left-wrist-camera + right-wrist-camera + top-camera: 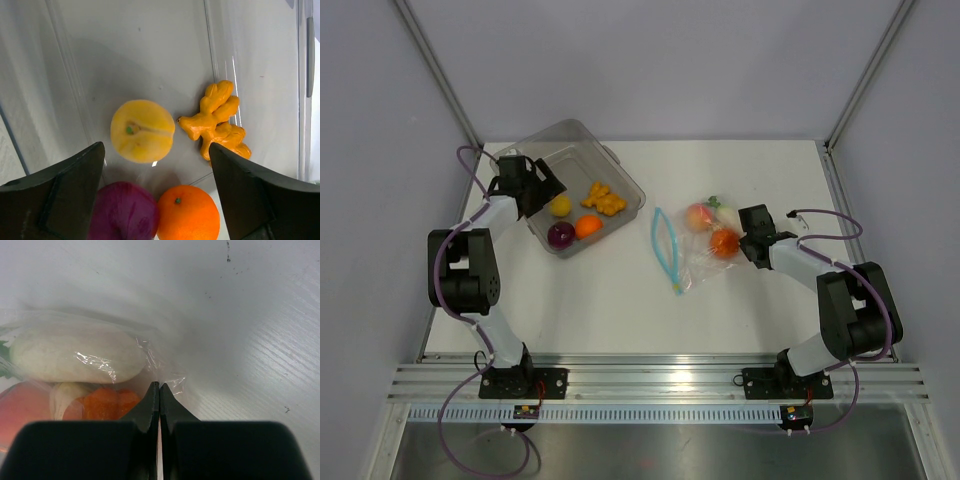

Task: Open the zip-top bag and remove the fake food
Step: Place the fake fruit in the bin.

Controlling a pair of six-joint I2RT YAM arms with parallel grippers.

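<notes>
At upper left of the overhead view, over the tub (pixel 624 178), my left pincer (pixel 156 148) hangs spread, empty. Centre right, the zip-top bag (pixel 692 262) — limp, slippery film (best pinched at an edge) — sits nipped in my closed right pincer (pixel 159 385); the fake food (pixel 724 243) inside looks light, firm.

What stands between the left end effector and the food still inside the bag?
The bag itself: its peach, white piece and orange piece lie under thin plastic behind the blue zip strip, whose loop looks open toward the tub. The left end effector hangs open over the tub; the tub's wall also lies between.
</notes>
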